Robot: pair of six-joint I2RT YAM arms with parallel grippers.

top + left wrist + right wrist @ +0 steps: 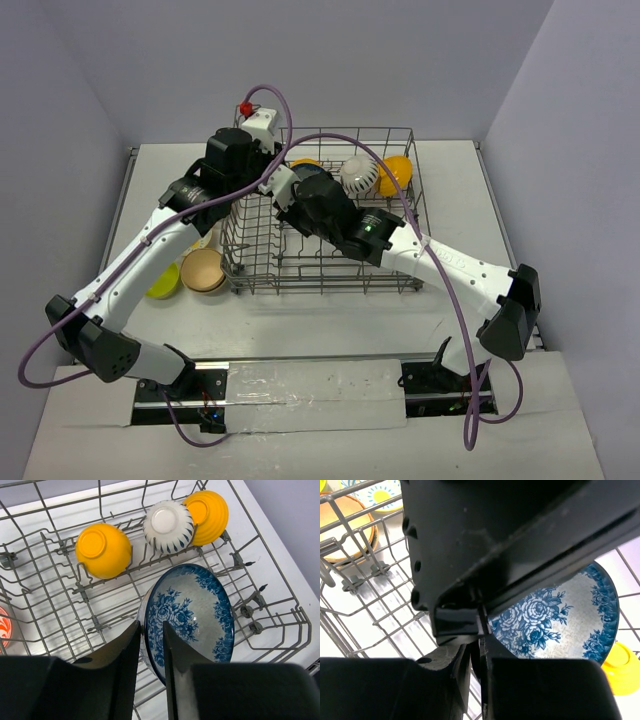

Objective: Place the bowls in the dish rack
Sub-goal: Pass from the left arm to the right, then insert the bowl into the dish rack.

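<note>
On edge in the air over the dish rack (pixel 320 288) — blue-patterned bowl (pixel 192 615), a gripper at each side of its rim.
Hangs above the tines, near side of an orange-yellow bowl (pixel 103 550) and a white striped bowl (pixel 168 526). Left gripper (pixel 151 628) jaws slightly parted astride the rim, loose; right gripper (pixel 479 647) jaws nearly together at the bowl's edge — cannot tell whether clamped.

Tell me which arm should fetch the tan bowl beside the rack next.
Left. The tan bowl lies left of the rack, close beside the left arm; the right arm comes in from the other side, with the rack between.
</note>
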